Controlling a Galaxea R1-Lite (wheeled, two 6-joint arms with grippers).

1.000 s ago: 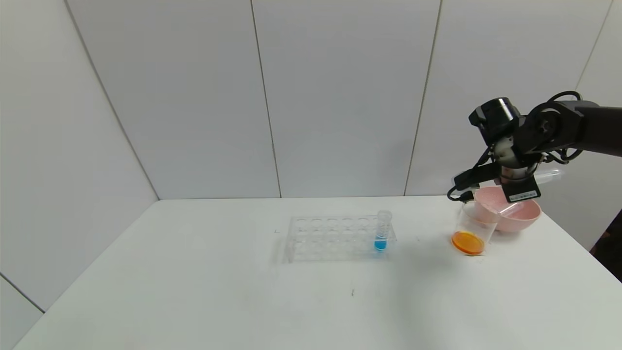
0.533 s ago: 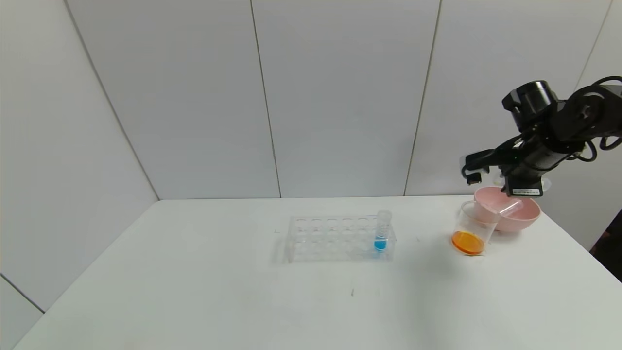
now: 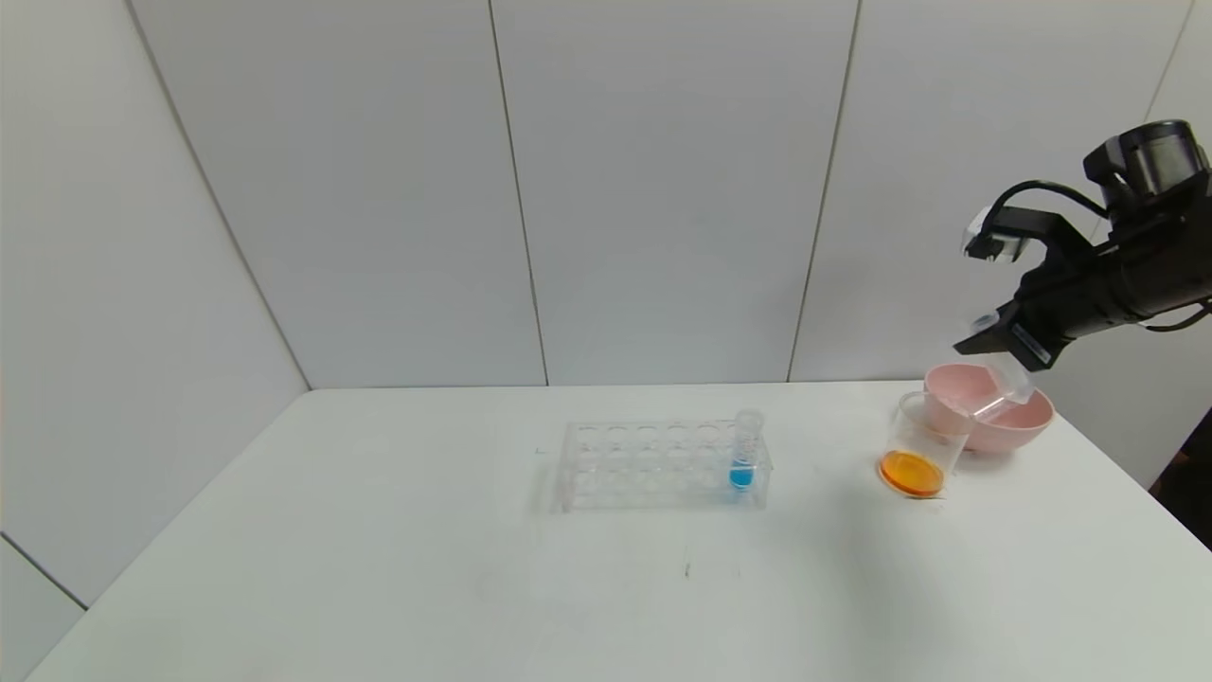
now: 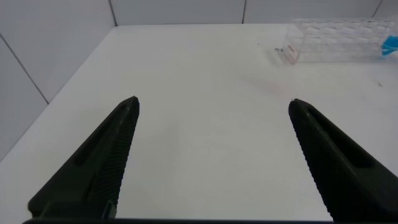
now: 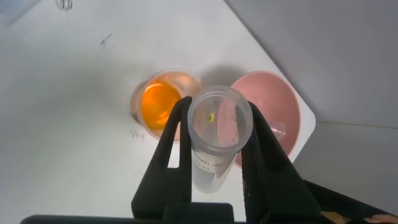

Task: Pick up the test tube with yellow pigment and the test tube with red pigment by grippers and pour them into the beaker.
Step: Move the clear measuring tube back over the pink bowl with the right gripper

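My right gripper (image 3: 1006, 346) is shut on a clear test tube (image 3: 1015, 381), held above the pink bowl. In the right wrist view the gripper (image 5: 219, 107) clamps the tube (image 5: 217, 134), whose open mouth faces upward; only a small yellow speck shows inside. The beaker (image 3: 923, 445) stands left of the bowl with orange liquid at its base, and also shows in the right wrist view (image 5: 163, 102). No tube with red liquid is in view. My left gripper (image 4: 212, 106) is open and empty over bare table, outside the head view.
The pink bowl (image 3: 1032, 417) sits near the table's far right corner, with an empty clear tube (image 3: 989, 409) lying in it. The clear rack (image 3: 653, 464) stands mid-table holding one blue-liquid tube (image 3: 743, 455). The table edge is close behind the bowl.
My right gripper has risen and swung to the right with the tube, from just above the beaker and bowl to higher over the bowl. The beaker has not moved.
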